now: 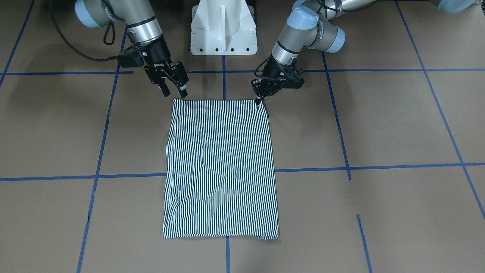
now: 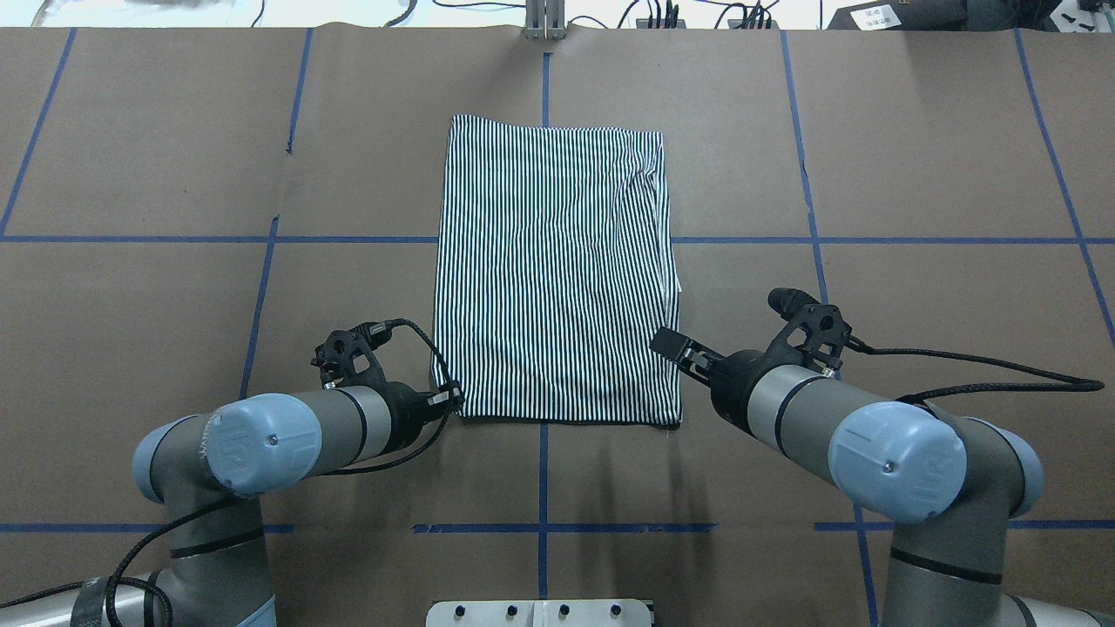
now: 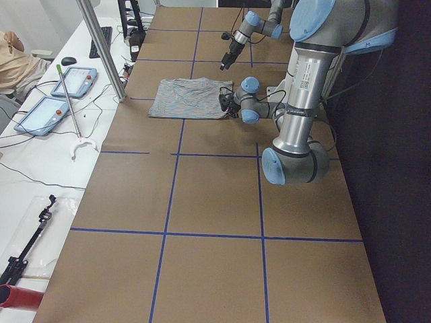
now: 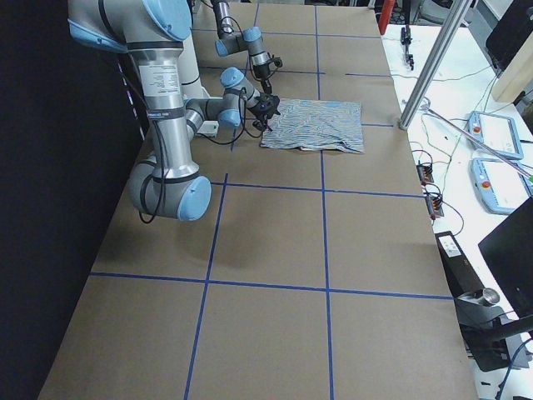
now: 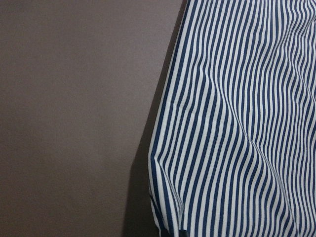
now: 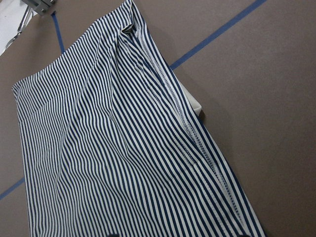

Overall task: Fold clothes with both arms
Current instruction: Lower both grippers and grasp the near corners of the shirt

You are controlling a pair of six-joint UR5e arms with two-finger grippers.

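One striped polo shirt [image 2: 557, 270], folded to a flat rectangle, with a claw at each near corner.
Seen from overhead, the shirt lies mid-table [image 2: 174, 174], its long side running 12 to 6. The left claw [image 1: 258, 99] is pinched closed on the 7 o'clock corner, where the cloth puckers slightly. The right claw [image 1: 173, 90] hovers with fingers spread just above the 5 o'clock corner, holding nothing. The knit looks light, limp and prone to sagging, so it wants gripping at both near corners, through every layer. An uneven lift toward 12 would probably skew the fold.
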